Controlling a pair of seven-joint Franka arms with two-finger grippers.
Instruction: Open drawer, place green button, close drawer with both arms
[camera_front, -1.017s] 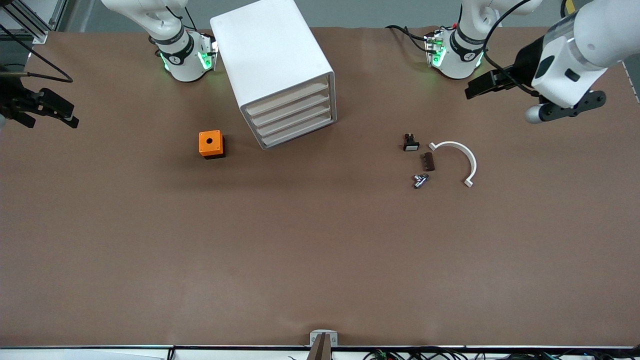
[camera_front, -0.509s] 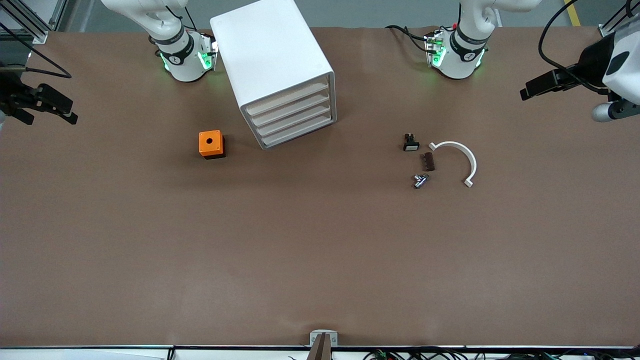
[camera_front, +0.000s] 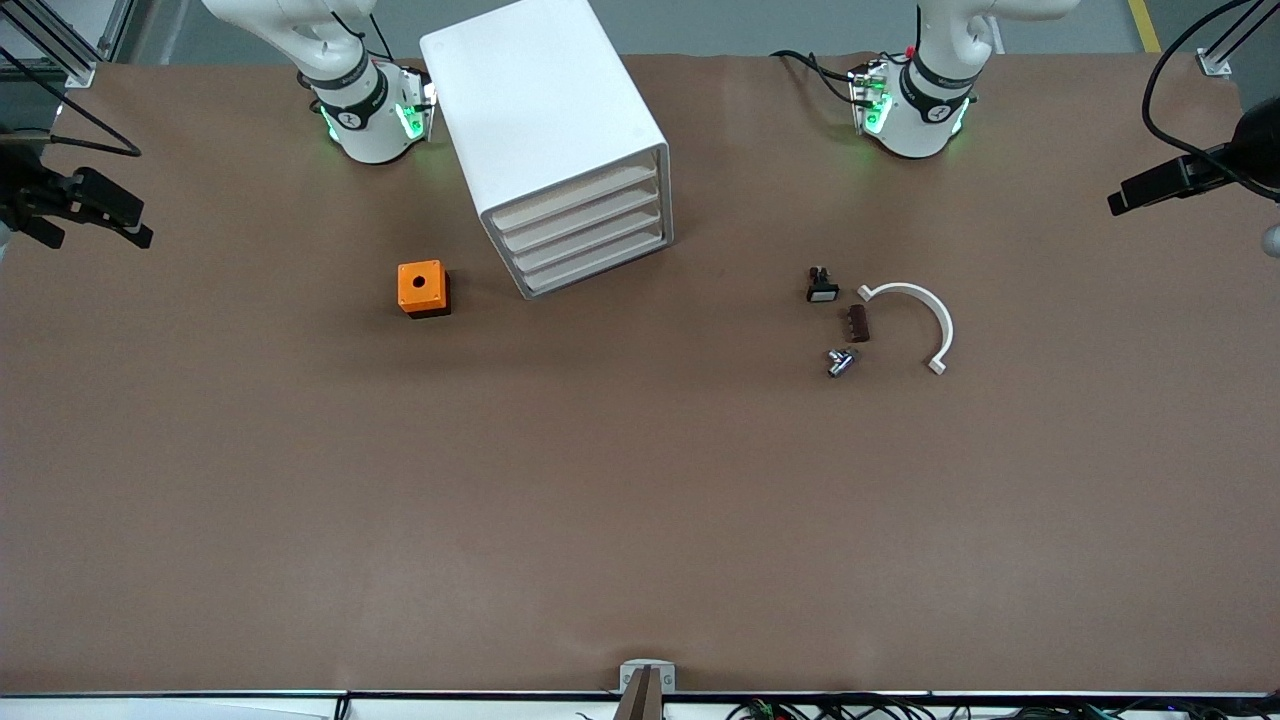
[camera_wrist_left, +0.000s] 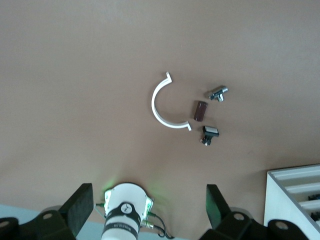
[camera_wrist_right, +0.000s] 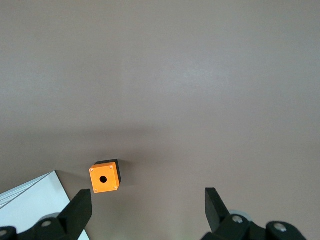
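The white cabinet (camera_front: 545, 110) stands between the two arm bases, and all its drawers are pushed in, including the bottommost drawer (camera_front: 597, 266). The button is in view. My left gripper (camera_front: 1118, 203) hangs open and empty over the table's edge at the left arm's end. In the left wrist view its fingers (camera_wrist_left: 80, 206) stand wide apart, high above the small parts. My right gripper (camera_front: 135, 224) is open and empty over the table's edge at the right arm's end. The right wrist view shows its fingers (camera_wrist_right: 80, 210) spread above the table, with the orange cube in view.
An orange cube (camera_front: 422, 288) with a round hole sits beside the cabinet toward the right arm's end. Toward the left arm's end lie a small black part with a white face (camera_front: 822, 288), a brown block (camera_front: 857, 323), a small metal part (camera_front: 840, 361) and a white half ring (camera_front: 925, 310).
My left gripper has swung away from the small parts toward the left arm's end of the table, staying open. The right gripper has barely moved.
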